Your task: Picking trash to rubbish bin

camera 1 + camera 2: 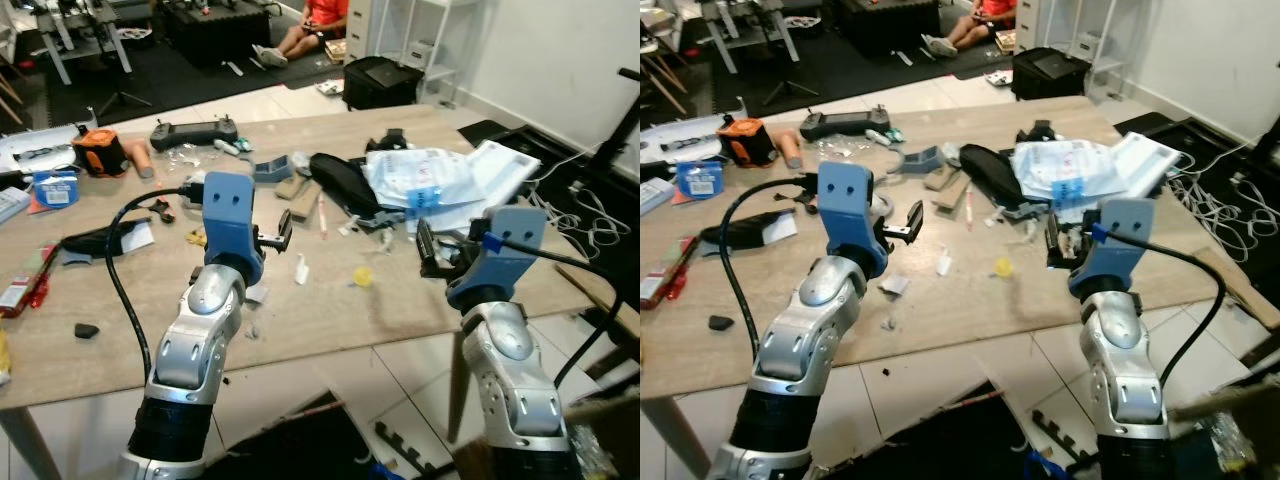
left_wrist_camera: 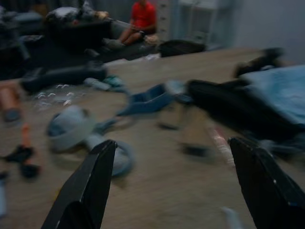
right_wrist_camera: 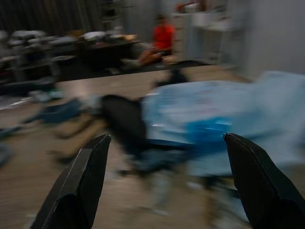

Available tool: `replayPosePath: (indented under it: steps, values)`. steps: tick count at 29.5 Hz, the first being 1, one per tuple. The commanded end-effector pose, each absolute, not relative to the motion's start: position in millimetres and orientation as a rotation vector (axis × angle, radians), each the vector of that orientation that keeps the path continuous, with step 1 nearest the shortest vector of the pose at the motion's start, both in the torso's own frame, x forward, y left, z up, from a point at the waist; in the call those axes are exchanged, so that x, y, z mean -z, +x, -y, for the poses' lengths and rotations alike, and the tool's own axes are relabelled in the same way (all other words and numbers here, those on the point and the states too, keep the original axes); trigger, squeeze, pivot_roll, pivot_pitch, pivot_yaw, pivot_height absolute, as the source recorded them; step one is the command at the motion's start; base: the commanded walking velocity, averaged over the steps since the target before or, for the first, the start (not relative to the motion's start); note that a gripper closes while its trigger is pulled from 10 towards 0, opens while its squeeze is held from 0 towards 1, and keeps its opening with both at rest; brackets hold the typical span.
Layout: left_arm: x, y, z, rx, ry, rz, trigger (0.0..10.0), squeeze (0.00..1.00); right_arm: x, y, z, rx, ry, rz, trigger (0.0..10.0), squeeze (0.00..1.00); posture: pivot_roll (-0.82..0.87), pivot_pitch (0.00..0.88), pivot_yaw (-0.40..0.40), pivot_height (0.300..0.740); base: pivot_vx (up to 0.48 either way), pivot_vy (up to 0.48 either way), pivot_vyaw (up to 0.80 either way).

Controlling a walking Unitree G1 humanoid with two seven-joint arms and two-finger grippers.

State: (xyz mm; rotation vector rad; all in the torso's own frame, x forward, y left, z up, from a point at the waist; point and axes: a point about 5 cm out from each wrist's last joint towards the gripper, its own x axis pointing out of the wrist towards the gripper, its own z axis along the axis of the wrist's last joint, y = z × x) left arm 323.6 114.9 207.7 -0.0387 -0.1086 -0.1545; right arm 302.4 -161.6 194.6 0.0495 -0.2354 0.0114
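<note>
Wooden table strewn with clutter; both arms raised over its near edge, fingers pointing toward the far side.

Left gripper held above the table, jaws spread wide, nothing between them; ahead of the jaws in the left wrist view lie a blue plastic piece and a grey tape roll, both blurred; a small white scrap sits on the table just beyond and to the right of these jaws; a yellow bit lies between the two grippers, nearer the right one.

Right gripper also above the table, jaws spread, empty; directly ahead of them a heap of pale blue and white plastic bags, with a black pouch touching the heap on its left side; right wrist view badly blurred, detail of the heap not readable.

Farther off beyond the left jaws: black controller, orange tape measure, blue-labelled tub; a small black lump lies near the table's front edge, well left of the left arm.

Past the table, a person in a red top sits on the floor; black bag on the floor nearby; cables trail to the right of the table.
</note>
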Motion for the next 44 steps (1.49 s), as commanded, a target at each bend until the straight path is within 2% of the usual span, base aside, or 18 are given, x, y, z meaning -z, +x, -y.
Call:
replayPosePath:
  steps: [1,44]
  values:
    - [-203.9,321.9,-115.1,0.152,-0.038,0.090,10.0,0.00,-189.5,300.6,165.7,0.002,0.042,0.211,10.0,0.00,0.03,0.069,0.033,0.740,0.277,0.000,0.00]
    - [-199.3,318.1,-115.5,0.155,0.008,0.053,10.0,0.00,-185.9,303.6,164.0,-0.018,0.075,0.186,10.0,0.00,0.05,0.098,0.023,0.740,0.000,0.000,0.00]
